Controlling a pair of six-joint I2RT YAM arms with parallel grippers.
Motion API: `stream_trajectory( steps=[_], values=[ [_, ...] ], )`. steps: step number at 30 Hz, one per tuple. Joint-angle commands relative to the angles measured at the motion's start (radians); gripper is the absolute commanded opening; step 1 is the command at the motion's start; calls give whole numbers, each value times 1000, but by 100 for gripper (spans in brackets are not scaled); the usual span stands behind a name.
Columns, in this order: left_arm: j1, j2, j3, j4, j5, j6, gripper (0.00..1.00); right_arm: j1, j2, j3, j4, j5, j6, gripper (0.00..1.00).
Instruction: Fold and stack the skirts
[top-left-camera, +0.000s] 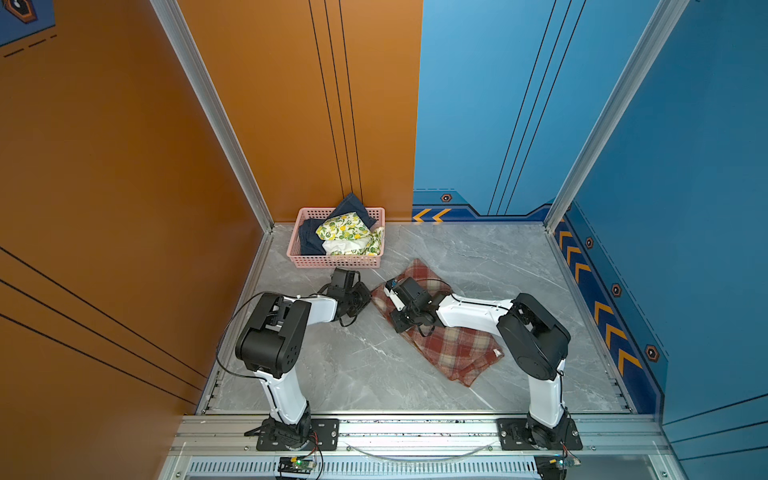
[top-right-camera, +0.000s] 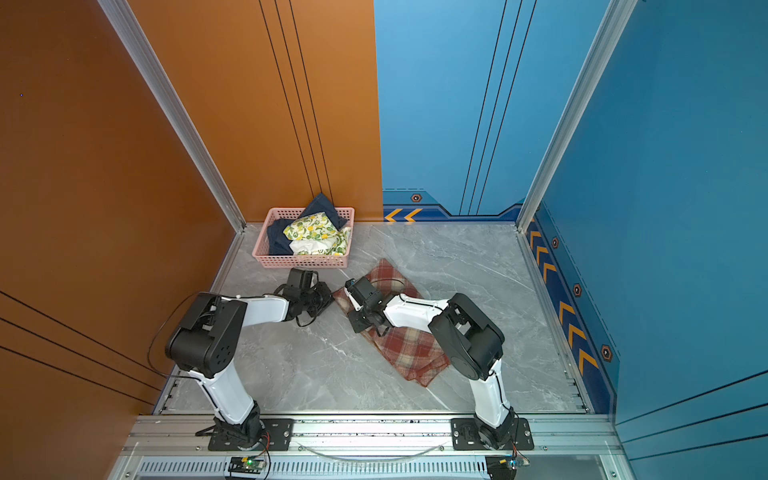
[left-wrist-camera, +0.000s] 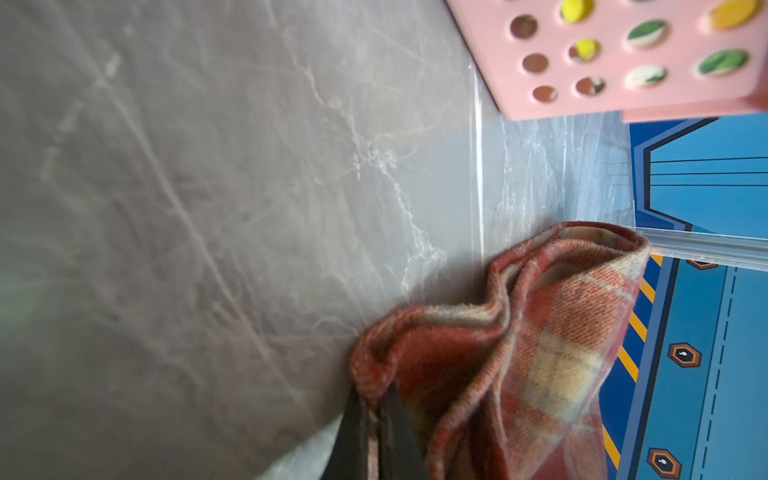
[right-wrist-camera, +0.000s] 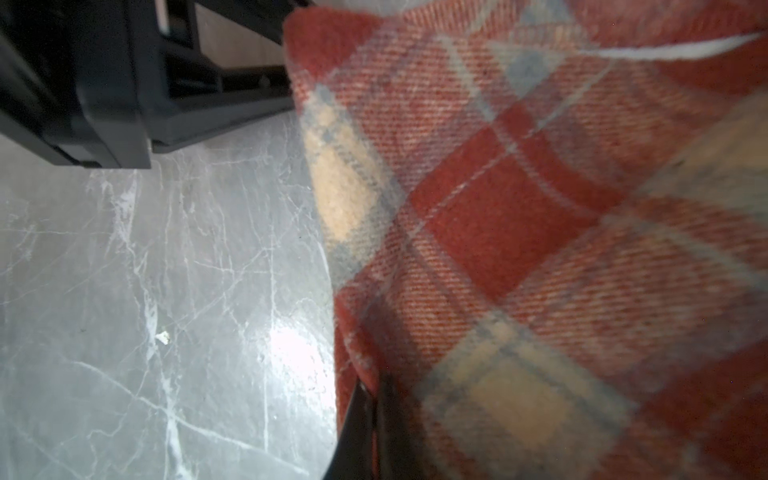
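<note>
Look, left pincer (left-wrist-camera: 372, 399) pinches the plaid skirt (top-left-camera: 453, 349) at its edge, right pincer (right-wrist-camera: 374, 390) nips that edge just beside it; it sprawls on the desk (top-left-camera: 332, 365), lemon-print skirt (top-left-camera: 345, 232) and denim skirt (top-left-camera: 309, 241) heaped in the pink basket (top-left-camera: 332, 262) behind

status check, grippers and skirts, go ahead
left gripper shut on plaid skirt edge, right gripper pinching it too. plaid skirt lies on table; lemon skirt and denim skirt in pink basket. nothing in the way.

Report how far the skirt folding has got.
Done: nothing stacked yet. In hand: the plaid skirt looks partly folded on the table, left claw and right claw pinching its edge. Left: the lemon-print skirt and denim skirt sit crumpled in the basket.
</note>
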Motion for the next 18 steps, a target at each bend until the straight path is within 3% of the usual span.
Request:
stream_trajectory(
  steps=[1,4,8,13,18],
  values=[
    [12,-35,-31,-13,-7,-19,0,5,-8,11,2,-34,20,30],
    [15,-57,-57,-9,-8,-24,0,-1,-33,12,4,-46,37,51],
    [29,-94,-107,0,-12,-45,0,-8,-96,-16,26,-35,71,67],
    [37,-162,-185,12,-26,-72,0,-29,-214,-103,64,28,152,71],
    [44,-266,-308,51,-61,-118,0,-75,-355,-227,37,163,295,75]
  ],
)
